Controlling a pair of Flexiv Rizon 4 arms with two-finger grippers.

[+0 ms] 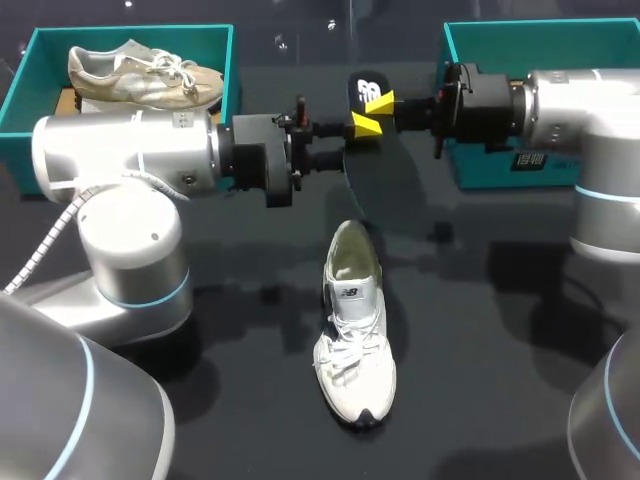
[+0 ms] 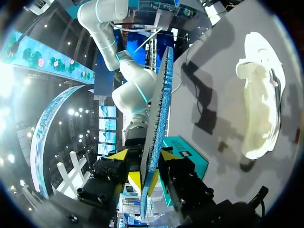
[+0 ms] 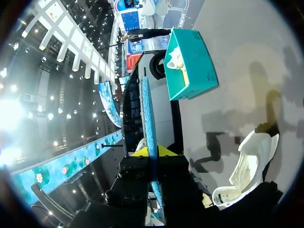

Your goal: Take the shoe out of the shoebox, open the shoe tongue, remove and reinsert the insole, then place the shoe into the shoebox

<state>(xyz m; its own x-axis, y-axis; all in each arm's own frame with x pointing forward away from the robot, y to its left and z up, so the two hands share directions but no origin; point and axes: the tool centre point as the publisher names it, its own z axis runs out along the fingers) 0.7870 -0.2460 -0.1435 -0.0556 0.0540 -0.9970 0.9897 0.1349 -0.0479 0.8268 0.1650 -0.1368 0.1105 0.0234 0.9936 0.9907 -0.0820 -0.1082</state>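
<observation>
Looking at the head view first: right gripper and left gripper meet upper middle, both pinching the insole. The shoe lies lower centre, long axis up-down, heel opening nearest the fingers, neither arm clearly closer. Left wrist: insole edge-on between narrow fingers, shoe off beside them. Right wrist: same pinch, with the shoe partly hidden.

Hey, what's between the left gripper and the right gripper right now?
The insole, standing on edge between the left gripper and right gripper; the head view shows it, both wrist views too.
</observation>
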